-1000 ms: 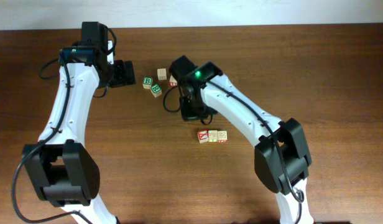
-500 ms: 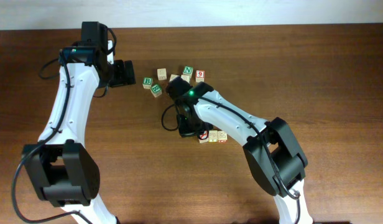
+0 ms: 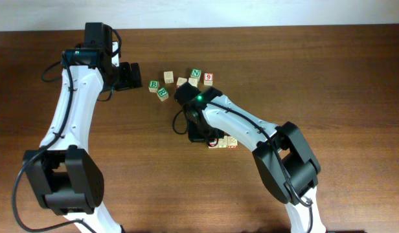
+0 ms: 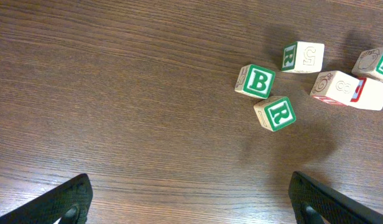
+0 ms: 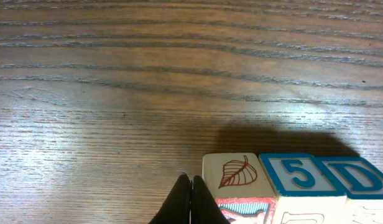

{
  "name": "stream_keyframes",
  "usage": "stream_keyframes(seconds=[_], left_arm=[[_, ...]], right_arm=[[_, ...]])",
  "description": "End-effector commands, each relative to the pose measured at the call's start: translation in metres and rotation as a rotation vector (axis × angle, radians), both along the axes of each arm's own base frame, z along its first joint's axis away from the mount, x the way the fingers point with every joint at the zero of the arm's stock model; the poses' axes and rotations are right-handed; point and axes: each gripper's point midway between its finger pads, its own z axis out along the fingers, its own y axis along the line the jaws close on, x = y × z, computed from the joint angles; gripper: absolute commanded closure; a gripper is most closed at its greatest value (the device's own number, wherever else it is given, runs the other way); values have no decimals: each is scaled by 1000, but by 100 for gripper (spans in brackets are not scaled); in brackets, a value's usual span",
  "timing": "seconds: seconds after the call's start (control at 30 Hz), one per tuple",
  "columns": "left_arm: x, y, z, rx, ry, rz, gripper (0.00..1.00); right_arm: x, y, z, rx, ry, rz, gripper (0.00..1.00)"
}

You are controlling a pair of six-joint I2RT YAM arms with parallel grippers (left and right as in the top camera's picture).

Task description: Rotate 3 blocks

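Wooden table [image 3: 329,65] bears perhaps ten lettered cubes [image 3: 168,76].

**Wood below, plastic above**

The table [image 5: 117,93] is dark brown wood, grain showing, softly sheened. The three blocks [image 5: 297,175] at lower right are pale matt wood with painted faces. The right gripper [image 5: 190,184] has smooth matt black fingers [image 5: 179,208].

From overhead the right arm [image 3: 241,123] hides part of the row of three blocks [image 3: 230,142]. The right wrist view cuts that row off at its bottom and right edges, so their front faces barely show
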Motion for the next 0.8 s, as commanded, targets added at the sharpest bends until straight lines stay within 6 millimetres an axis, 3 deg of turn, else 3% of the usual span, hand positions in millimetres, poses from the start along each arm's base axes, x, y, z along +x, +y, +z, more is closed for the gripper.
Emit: stream_keyframes(seconds=[0.0, 0.07, 0.17, 0.23, 0.27, 0.33, 0.37, 0.4, 0.5, 0.53, 0.6, 0.67, 0.77], left_arm=[[5, 0, 2, -6, -9, -13, 1], [5, 0, 12, -5, -18, -12, 1], [-1, -2, 57, -11, -46, -16, 1], [-12, -19, 86, -97, -72, -57, 4], [-20, -30, 95, -155, -76, -81, 13], [-30, -41, 95, -206, -46, -104, 41], [-34, -44, 93, -215, -23, -103, 60], [-41, -50, 90, -221, 8, -101, 99], [-48, -71, 83, -210, 41, -150, 100], [-52, -76, 77, -201, 58, -163, 100], [-64, -97, 48, -201, 129, -200, 100], [-75, -106, 16, -210, 200, -175, 100], [-94, -129, -30, -325, 276, -214, 100]], right_arm=[[7, -4, 7, -12, -22, -16, 96], [27, 5, 56, 47, -102, 33, 96], [50, 9, 160, 241, -212, 83, 96], [56, -12, 230, 359, -292, 90, 96], [55, -32, 253, 387, -317, 69, 96], [48, -62, 274, 416, -333, 47, 96], [44, -77, 280, 419, -330, 35, 96], [35, -99, 286, 418, -313, 18, 96], [4, -137, 278, 361, -196, 31, 96], [3, -140, 275, 369, -182, 45, 96], [-3, -147, 257, 392, -117, 24, 95], [-3, -145, 230, 401, -59, 13, 96], [1, -129, 164, 492, 15, 18, 96]])
